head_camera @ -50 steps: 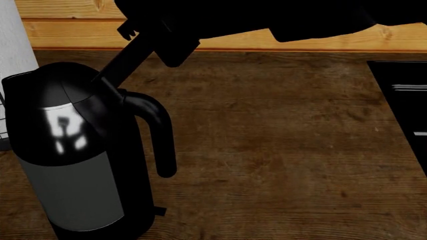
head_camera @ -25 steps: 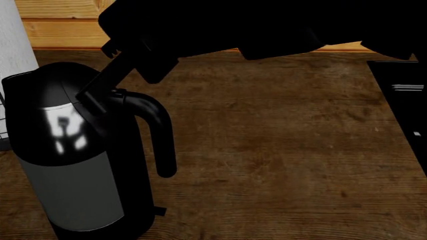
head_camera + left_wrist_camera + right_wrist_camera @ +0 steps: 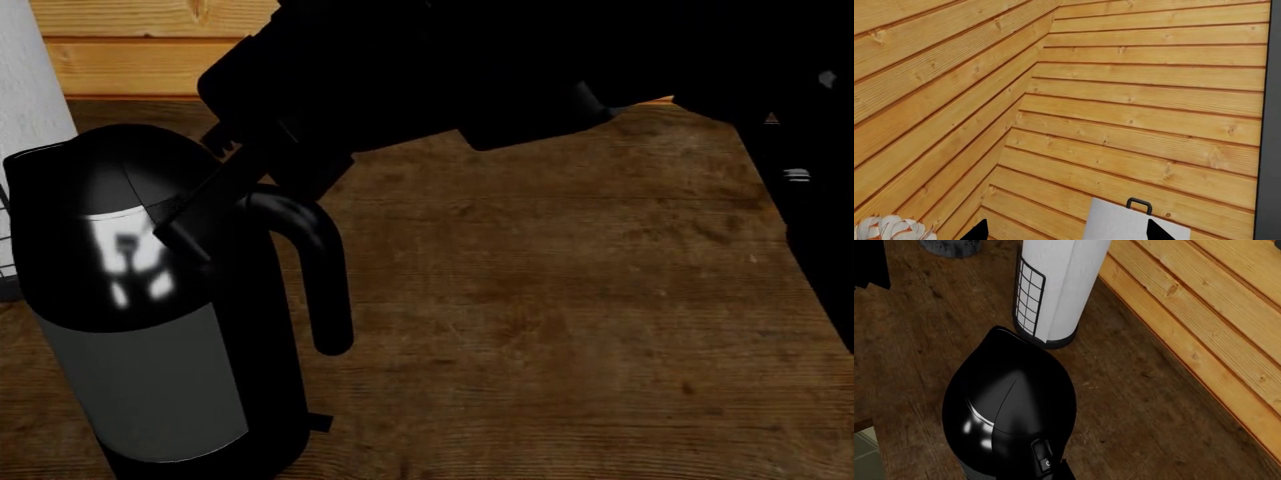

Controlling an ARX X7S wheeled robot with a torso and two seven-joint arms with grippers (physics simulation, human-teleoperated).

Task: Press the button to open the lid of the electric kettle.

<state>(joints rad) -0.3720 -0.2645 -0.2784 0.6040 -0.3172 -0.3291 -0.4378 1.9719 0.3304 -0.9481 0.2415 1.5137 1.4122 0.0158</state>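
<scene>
The electric kettle (image 3: 147, 390) stands at the left of the head view, with a grey middle band and a curved black handle (image 3: 320, 280). Its glossy black lid (image 3: 114, 200) is down. My right gripper (image 3: 187, 228) is shut and reaches in from the upper right; its tip lies at the top of the handle, where the handle meets the lid, and hides the button there. In the right wrist view the lid (image 3: 1011, 410) shows from above, with the button (image 3: 1043, 460) right beside my right gripper's tip (image 3: 1061, 474). My left gripper (image 3: 1067, 232) is open and empty, facing a wooden wall.
A white cylinder (image 3: 1054, 285) with a black grid stands just behind the kettle, also at the head view's left edge (image 3: 27, 80). A wooden wall (image 3: 120, 60) runs along the back of the brown table (image 3: 561, 350). A black appliance (image 3: 821, 260) sits at the right edge.
My right arm has come down and toward the kettle. Its tip moved from the lid's rear edge down onto the top of the handle. The lid has not moved.
</scene>
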